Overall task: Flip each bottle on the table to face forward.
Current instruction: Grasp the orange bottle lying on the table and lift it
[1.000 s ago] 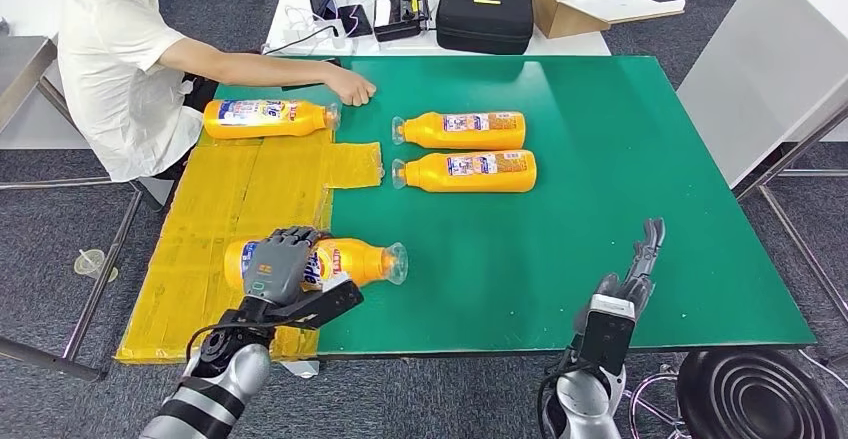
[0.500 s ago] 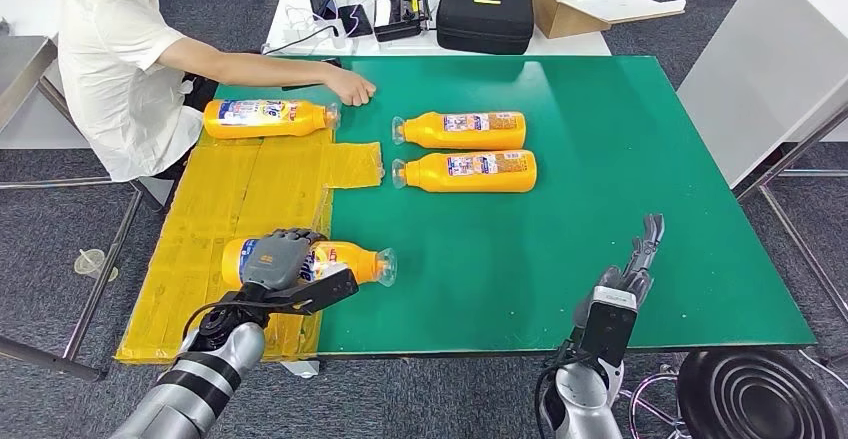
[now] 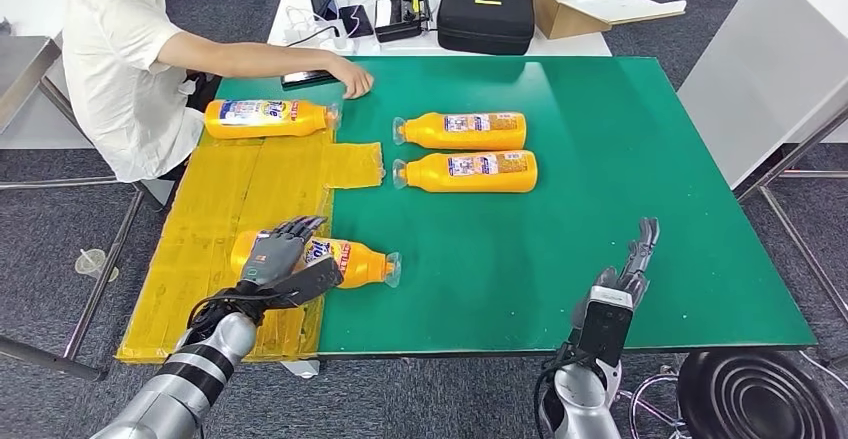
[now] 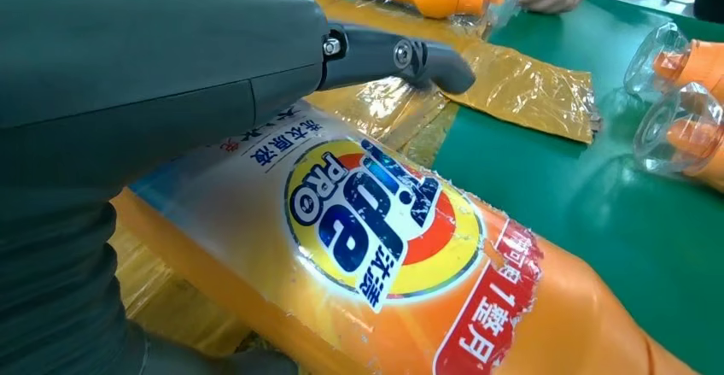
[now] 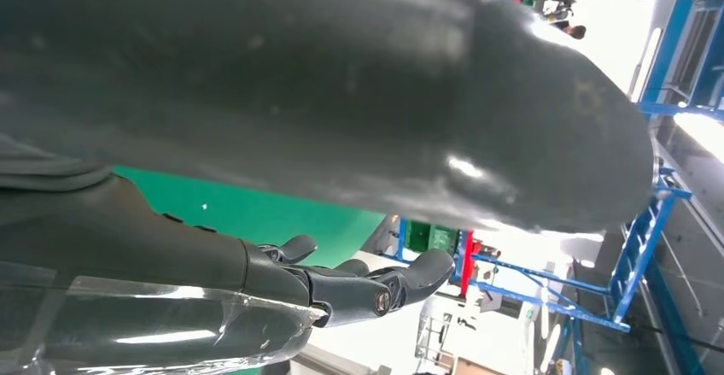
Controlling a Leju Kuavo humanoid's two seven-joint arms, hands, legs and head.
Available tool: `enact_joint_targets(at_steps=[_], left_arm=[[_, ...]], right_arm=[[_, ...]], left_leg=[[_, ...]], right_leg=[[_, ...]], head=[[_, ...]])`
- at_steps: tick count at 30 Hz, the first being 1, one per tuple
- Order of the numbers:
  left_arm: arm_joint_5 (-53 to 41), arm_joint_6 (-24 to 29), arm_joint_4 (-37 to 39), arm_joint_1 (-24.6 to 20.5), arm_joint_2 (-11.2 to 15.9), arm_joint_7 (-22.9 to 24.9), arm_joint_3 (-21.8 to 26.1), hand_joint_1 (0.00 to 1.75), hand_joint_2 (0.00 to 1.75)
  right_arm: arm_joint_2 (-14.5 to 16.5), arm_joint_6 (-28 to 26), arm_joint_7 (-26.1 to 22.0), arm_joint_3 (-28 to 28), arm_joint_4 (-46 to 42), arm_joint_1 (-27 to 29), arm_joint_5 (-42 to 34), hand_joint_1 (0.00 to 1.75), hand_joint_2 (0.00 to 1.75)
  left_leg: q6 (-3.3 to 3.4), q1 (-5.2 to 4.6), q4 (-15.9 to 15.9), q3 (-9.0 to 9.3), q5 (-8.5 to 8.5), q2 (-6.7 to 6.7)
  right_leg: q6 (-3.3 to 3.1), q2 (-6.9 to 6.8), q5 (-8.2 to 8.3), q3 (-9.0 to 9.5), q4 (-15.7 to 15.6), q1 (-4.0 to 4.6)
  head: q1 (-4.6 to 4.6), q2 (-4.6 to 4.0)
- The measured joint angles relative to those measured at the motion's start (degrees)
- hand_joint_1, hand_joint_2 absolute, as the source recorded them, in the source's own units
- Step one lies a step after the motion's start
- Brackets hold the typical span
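1. Bottles number four, all lying flat. The far-left bottle [image 3: 268, 118], on the yellow sheet [image 3: 215, 214] near a person's hand [image 3: 352, 81], shows its blue front label.
2. The near bottle [image 3: 330, 262] shows its logo; the left hand [image 3: 280, 259] rests on it, fingers spread, likely just turned.
3. Two middle bottles [image 3: 462, 130] [image 3: 468, 171] on the green table [image 3: 620, 189] show small-print backs, seemingly left to flip.
4. The right hand [image 3: 625, 284] hovers empty, fingers extended.

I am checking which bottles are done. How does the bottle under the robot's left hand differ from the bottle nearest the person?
The near bottle lies under the left hand and straddles the yellow sheet and the green table; the far bottle lies untouched by the person's hand. Both are orange, lie on their sides, and have caps pointing right.
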Motion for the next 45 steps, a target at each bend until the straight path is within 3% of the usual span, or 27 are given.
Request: enact_joint_targets(at_steps=[20, 24, 30, 39, 43, 45], left_arm=[[5.17, -7.22, -0.77, 0.37, 1.21, -4.48, 0.39, 0.00, 1.75], [6.33, -6.50, -3.02, 1.52, 1.50, -5.25, -0.28, 0.00, 0.00], [6.80, -0.90, -11.49, 4.93, 1.68, -6.26, -2.18, 0.00, 0.00], [10.04, -0.55, -30.03, 11.41, 2.75, -8.25, -5.69, 0.00, 0.00], [10.03, 0.16, -34.40, 13.10, 3.25, -9.07, -6.74, 0.00, 0.00], [10.11, 0.59, -36.69, 13.90, 3.30, -9.55, -7.32, 0.00, 0.00]], right_arm=[[-0.99, -0.24, 0.00, 0.46, 2.06, -0.89, 0.16, 0.00, 0.00], [-1.39, -0.41, 0.00, 1.16, 2.60, -1.49, 0.90, 0.00, 0.00], [-2.64, -0.04, 0.00, 3.66, 4.17, -3.06, 4.77, 0.00, 0.00], [-4.39, 2.60, 0.68, 4.44, 14.38, -6.31, 18.28, 0.00, 0.00], [-5.71, 1.39, 4.02, 4.15, 18.21, -7.66, 27.62, 0.00, 1.75], [-7.09, 0.94, 8.06, 4.20, 20.10, -8.51, 36.12, 0.00, 1.75]], left_leg=[[0.02, -0.01, -0.01, 0.19, 0.03, -0.08], [0.02, 0.00, -0.01, 0.21, 0.03, -0.07], [0.01, 0.00, 0.00, 0.14, 0.03, -0.05], [0.02, 0.00, 0.00, 0.03, 0.02, -0.08], [0.02, 0.00, 0.00, 0.02, 0.02, -0.07], [0.02, 0.00, 0.00, 0.02, 0.03, -0.07]], right_leg=[[-0.01, -0.03, 0.00, 0.28, 0.00, 0.00], [-0.01, -0.02, 0.00, 0.26, 0.00, 0.00], [-0.01, -0.01, -0.01, 0.17, 0.00, 0.00], [-0.01, -0.03, -0.01, 0.07, -0.01, 0.00], [-0.01, -0.02, -0.01, 0.06, -0.01, 0.00], [-0.01, -0.02, -0.01, 0.06, -0.01, 0.00]], head=[[0.01, 0.00], [-0.01, 0.00], [0.01, 0.00], [0.01, 0.00], [0.02, 0.00], [0.01, 0.00]])
